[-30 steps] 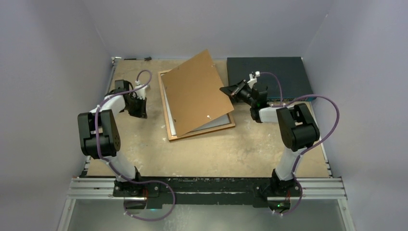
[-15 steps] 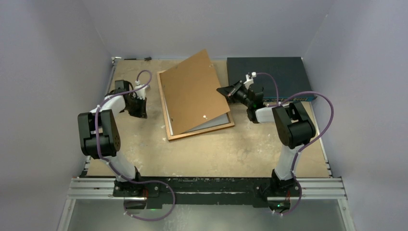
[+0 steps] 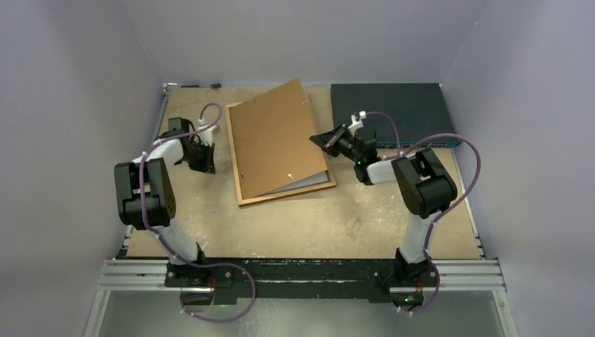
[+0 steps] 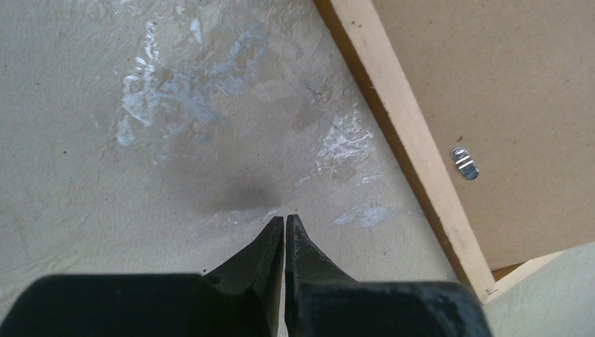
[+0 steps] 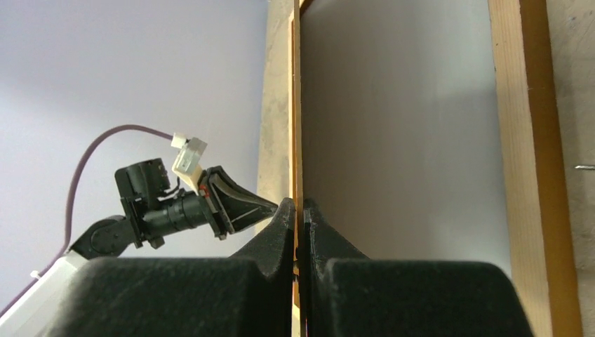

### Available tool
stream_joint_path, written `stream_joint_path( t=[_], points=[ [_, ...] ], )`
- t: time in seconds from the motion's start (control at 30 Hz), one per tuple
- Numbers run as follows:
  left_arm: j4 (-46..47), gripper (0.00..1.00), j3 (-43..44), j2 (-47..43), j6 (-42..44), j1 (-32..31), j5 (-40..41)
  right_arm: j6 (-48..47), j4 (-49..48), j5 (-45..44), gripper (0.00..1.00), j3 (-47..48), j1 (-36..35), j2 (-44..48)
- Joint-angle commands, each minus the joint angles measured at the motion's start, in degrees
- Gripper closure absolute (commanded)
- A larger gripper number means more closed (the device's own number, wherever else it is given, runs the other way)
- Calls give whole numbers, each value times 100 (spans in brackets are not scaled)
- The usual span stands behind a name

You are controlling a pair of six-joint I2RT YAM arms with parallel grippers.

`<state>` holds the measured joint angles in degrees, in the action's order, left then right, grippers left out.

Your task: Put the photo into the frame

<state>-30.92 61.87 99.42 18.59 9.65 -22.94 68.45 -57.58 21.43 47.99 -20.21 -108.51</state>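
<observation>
The frame (image 3: 288,194) lies flat on the table, back up, orange-brown. Inside it the photo (image 3: 313,180) shows only its plain white back as a strip by the near right corner; in the right wrist view the photo (image 5: 400,126) fills the frame (image 5: 520,140). A brown backing board (image 3: 277,137) slants over the frame, its right edge raised. My right gripper (image 3: 313,140) is shut on that raised edge, and the thin board edge runs between the right gripper's (image 5: 297,205) jaws. My left gripper (image 3: 204,167) is shut and empty, left of the frame, low over the table (image 4: 284,219).
A dark blue flat box (image 3: 400,105) lies at the back right, just behind the right arm. In the left wrist view the frame's pale wooden edge (image 4: 400,119) and a small metal clip (image 4: 464,163) on the backing board (image 4: 512,84) are close by. Grey walls enclose the table.
My right gripper has moved left and down with the backing board, which now lies lower and covers more of the frame. The frame has slid slightly left. The left arm has not moved.
</observation>
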Motion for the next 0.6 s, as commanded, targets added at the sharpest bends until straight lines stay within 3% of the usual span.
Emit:
stream_joint_path(
  t=[0.0,0.1,0.17,0.2,0.33,0.57],
  points=[
    [112,98,81,90,-90,44,-230,-239,-136,14,100,-72,-290,200],
    [71,97,176,115,-139,38,-297,-412,43,119,99,-35,-346,122],
    [32,97,230,114,-149,39,-310,-666,471,154,86,119,-365,118],
    [3,97,269,113,-139,38,-316,-846,795,124,71,225,-380,138],
    [-50,97,318,78,-102,37,-296,-1726,2305,-93,45,878,-404,192],
    [-67,97,317,26,-84,46,-244,-2712,3953,-513,24,1581,-423,183]
  ],
)
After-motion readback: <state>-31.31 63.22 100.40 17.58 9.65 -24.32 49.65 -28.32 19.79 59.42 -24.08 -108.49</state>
